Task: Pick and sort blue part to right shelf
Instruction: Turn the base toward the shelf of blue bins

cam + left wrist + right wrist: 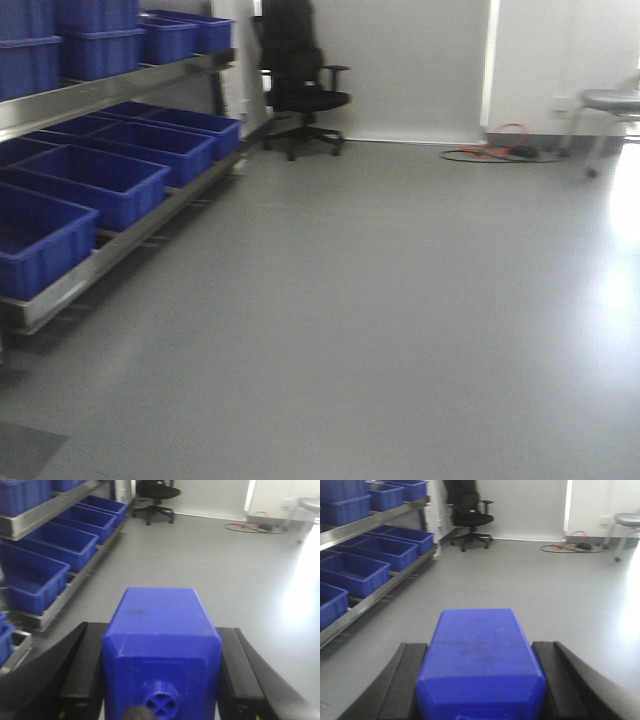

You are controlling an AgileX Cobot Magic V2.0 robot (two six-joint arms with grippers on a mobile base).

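**Blue part gripped, well apart from the shelf**

In the right gripper (pixel 482 685): the blue part (pixel 480 650), pinched by its flat sides between black fingers (pixel 552 675) closed to its width, near end cut off by the frame edge. In the left gripper (pixel 161 680): a second blue block (pixel 160 625), gripped the same way, a small round knob (pixel 161 703) with a cross on its near face. Both wrists level, aimed forward over the grey floor (pixel 400 320). To the left, well apart from both loads: the steel shelf (pixel 120 88), two tiers of blue bins (pixel 100 185). Beyond it, a black office chair (pixel 300 80) and an orange cable (pixel 495 150).
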